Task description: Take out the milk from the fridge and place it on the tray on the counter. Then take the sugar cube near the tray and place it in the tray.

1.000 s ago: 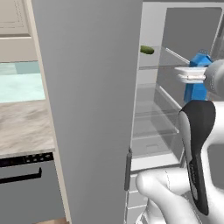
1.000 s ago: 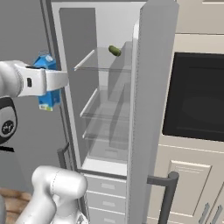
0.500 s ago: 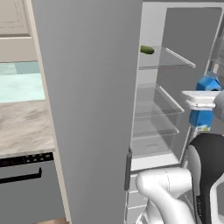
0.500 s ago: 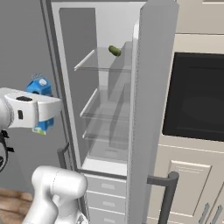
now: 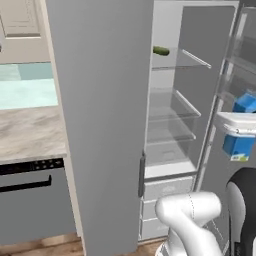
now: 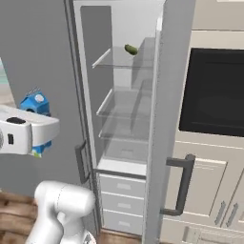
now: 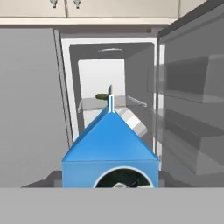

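Tool (image 6: pixel 35 131): closed on the milk, white hand wrapped round the carton's middle, held out in the air in front of the open fridge.
Milk (image 5: pixel 241 131): bright blue gable-top carton, upright, gripped at mid-height; gable top pokes above the hand, base with a small white label patch shows below it. Hand view has the carton (image 7: pixel 110 148) dead centre, ridge pointing up.
Fridge (image 6: pixel 123 114): open, pale interior, glass shelves; carton is outside it, clear of the shelves.
Fridge door (image 5: pixel 102 125): flat matte grey, swung wide, dark vertical handle on its edge.
Green item (image 6: pixel 130 49): small, oblong, lying on the top glass shelf, well apart from the carton.
Drawers (image 6: pixel 123 198): white, at the fridge bottom.
Surface (image 5: pixel 30 132): marbled, left of the door, above a dark-fronted dishwasher (image 5: pixel 32 210).
Oven (image 6: pixel 215 93): dark front, right of the fridge.
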